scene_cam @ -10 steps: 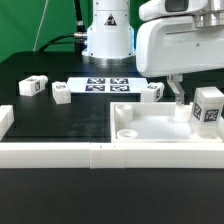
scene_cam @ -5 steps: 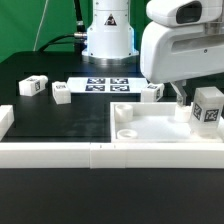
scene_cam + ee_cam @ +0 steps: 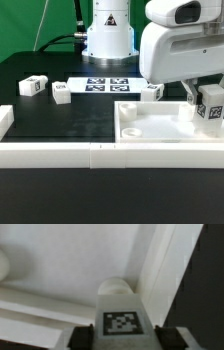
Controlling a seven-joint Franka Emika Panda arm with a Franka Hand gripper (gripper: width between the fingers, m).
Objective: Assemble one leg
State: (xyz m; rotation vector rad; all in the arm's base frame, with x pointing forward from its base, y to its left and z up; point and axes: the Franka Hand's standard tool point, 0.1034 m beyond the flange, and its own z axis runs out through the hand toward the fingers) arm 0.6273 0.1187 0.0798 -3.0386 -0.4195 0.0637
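My gripper (image 3: 204, 103) is at the exterior view's right, over the far right part of the large white tabletop panel (image 3: 160, 132). It is shut on a leg (image 3: 212, 106), a stubby white post with a square tag. In the wrist view the leg (image 3: 121, 314) sits between the two dark fingers of the gripper (image 3: 122, 338), tag facing the camera, and its rounded end points down at the panel's inner surface (image 3: 60, 258) by the raised rim. Three more legs lie on the black mat: one (image 3: 34, 86), one (image 3: 61, 93) and one (image 3: 151, 93).
The marker board (image 3: 105, 85) lies flat behind the panel, in front of the arm's base (image 3: 107, 35). A white rail (image 3: 60, 153) runs along the front edge, with a white block (image 3: 5, 121) at the exterior view's left.
My gripper has closed on the leg. The loose legs have not moved.
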